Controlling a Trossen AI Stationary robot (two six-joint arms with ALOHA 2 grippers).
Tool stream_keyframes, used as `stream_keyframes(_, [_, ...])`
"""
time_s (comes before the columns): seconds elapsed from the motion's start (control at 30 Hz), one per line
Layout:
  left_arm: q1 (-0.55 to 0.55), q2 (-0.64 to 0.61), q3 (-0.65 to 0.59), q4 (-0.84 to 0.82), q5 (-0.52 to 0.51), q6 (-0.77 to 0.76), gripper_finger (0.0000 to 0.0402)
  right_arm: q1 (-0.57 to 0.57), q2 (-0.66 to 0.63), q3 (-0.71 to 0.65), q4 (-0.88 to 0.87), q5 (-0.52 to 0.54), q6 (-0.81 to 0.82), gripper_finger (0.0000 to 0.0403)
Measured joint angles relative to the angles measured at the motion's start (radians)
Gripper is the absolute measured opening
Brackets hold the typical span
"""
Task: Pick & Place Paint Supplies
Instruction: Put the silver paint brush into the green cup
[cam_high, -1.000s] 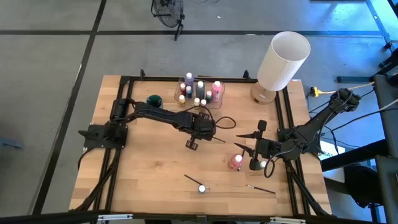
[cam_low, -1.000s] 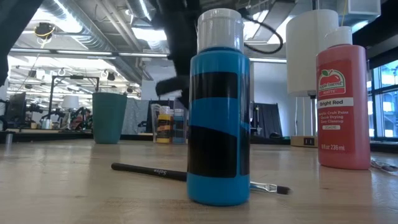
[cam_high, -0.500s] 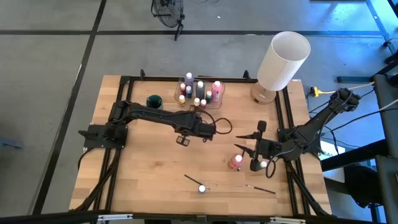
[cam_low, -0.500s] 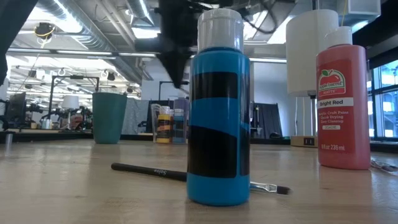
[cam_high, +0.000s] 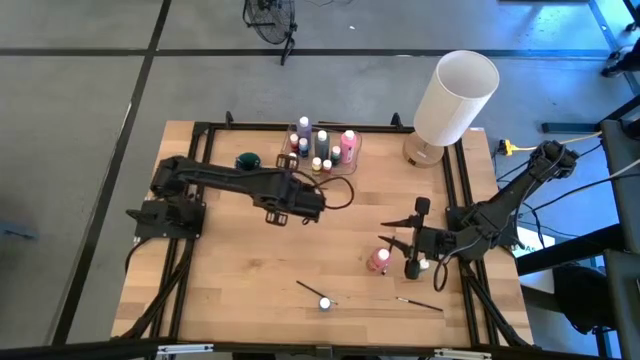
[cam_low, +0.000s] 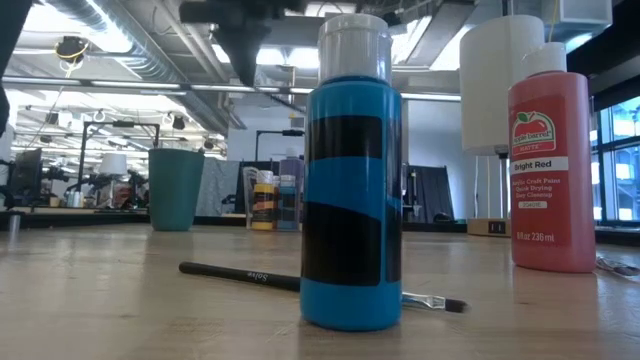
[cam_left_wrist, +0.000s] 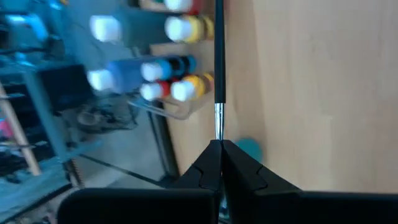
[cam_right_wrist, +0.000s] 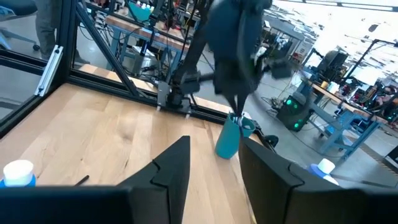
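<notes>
My left gripper (cam_high: 284, 208) hangs above the table's middle, near side of the clear container (cam_high: 345, 165) of paint bottles (cam_high: 318, 148), shut on a thin dark paintbrush (cam_left_wrist: 219, 56). My right gripper (cam_right_wrist: 214, 163) waits open at the right, beside a pink-red bottle (cam_high: 380, 260) that stands on its base. A blue bottle (cam_low: 350, 190) stands near the front edge with a second brush (cam_low: 240, 273) lying flat behind it. A third brush (cam_high: 420, 303) lies at the front right. My left gripper pinches the paintbrush between its two fingertips, just behind the silver ferrule (cam_left_wrist: 218, 122). The dark handle runs straight out ahead of the fingers, in line with them. The fingers slant downward and the brush is clear of the table. The bristle end is hidden between the fingers.
A teal cup (cam_high: 247, 161) stands left of the container at the back. A large white cylinder (cam_high: 455, 97) stands at the back right corner. A black frame (cam_high: 205, 128) runs round the table's edges. Bare wood lies in the middle and front left.
My left gripper, shut all the while on the brush, has risen and gone toward the table's left and a little toward the far edge, turning as it went. In the low view it has climbed to the picture's top. The right arm has kept still.
</notes>
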Motion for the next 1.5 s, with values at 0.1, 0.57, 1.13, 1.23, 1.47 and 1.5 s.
stream_keyframes(0.1, [-0.019, -0.025, 0.0, 0.008, -0.071, -0.001, 0.0002, 0.0, 0.0, 0.0, 0.012, 0.0, -0.001, 0.014])
stream_keyframes(0.57, [0.05, -0.263, -0.049, 0.007, -0.153, -0.012, 0.0002, 0.0, 0.0, 0.0, 0.034, 0.0, -0.007, 0.014])
stream_keyframes(1.13, [0.108, -0.623, -0.463, 0.006, -0.063, -0.063, 0.0002, -0.042, 0.0, 0.0, 0.152, -0.001, -0.057, 0.014])
stream_keyframes(1.23, [0.134, -0.657, -0.478, 0.006, -0.046, -0.062, 0.0002, -0.054, 0.0, 0.0, 0.168, -0.001, -0.06, 0.014])
stream_keyframes(1.47, [0.184, -0.716, -0.48, 0.006, -0.004, -0.032, 0.0002, -0.061, 0.0, 0.0, 0.221, -0.001, -0.088, 0.014])
stream_keyframes(1.5, [0.191, -0.727, -0.48, 0.006, -0.005, -0.016, 0.0001, -0.061, 0.0, 0.0, 0.233, -0.001, -0.098, 0.014])
